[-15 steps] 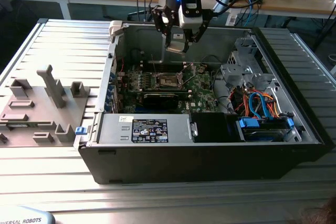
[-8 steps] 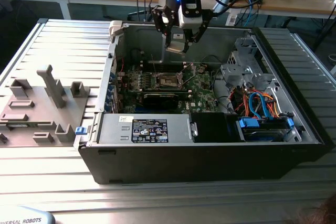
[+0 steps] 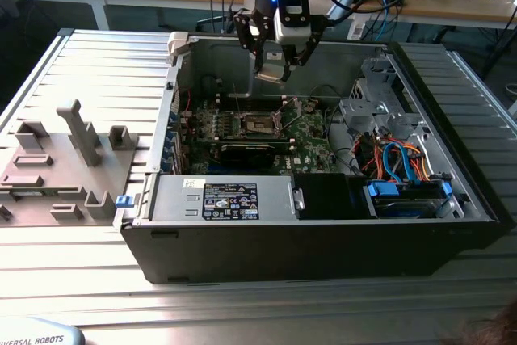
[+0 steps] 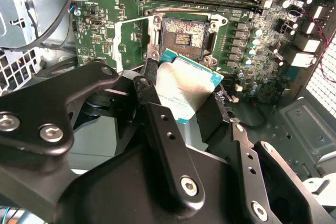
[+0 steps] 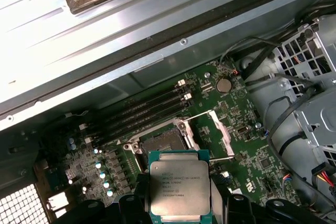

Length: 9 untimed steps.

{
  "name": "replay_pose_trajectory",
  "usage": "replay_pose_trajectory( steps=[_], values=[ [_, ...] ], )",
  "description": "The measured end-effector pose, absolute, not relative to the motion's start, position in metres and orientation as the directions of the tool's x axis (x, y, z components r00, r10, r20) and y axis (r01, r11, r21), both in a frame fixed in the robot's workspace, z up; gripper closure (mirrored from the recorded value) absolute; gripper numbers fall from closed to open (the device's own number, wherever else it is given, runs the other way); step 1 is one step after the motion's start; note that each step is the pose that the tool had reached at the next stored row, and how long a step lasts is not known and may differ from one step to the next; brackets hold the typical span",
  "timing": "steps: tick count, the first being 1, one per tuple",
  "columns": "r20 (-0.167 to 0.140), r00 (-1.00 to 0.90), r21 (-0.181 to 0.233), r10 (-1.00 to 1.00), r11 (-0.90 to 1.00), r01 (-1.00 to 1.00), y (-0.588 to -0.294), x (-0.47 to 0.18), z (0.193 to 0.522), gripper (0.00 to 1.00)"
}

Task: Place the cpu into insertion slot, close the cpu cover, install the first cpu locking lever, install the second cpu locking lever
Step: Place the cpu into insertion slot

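The cpu [image 5: 180, 190], a small flat square chip with a silvery-grey metal top and a teal rim, is clamped by two opposite edges in the black end effector [image 3: 272, 70]. It is held in open air above the green circuit board [image 5: 247, 153], inside the open black computer case [image 3: 323, 240] on the slatted metal bench [image 3: 242, 296]. Below it and apart, the square black insertion slot [image 5: 160, 142] lies uncovered. The thin silvery cpu cover [image 5: 223, 132] stands swung up along one slot edge, clear of the chip

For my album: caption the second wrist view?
Fingers hold the cpu near the open insertion slot on the motherboard.
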<state>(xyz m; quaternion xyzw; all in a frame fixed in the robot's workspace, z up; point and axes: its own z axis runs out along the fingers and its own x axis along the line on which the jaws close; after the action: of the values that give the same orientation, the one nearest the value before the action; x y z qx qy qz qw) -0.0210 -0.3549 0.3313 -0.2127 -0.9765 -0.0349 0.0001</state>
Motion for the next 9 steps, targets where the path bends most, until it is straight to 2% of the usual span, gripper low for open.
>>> replay_pose_trajectory(
  steps=[9],
  values=[
    [0.015,-0.907,0.068,0.42,0.905,0.42,-0.3549,-0.021,0.3309,0.46]
  ],
)
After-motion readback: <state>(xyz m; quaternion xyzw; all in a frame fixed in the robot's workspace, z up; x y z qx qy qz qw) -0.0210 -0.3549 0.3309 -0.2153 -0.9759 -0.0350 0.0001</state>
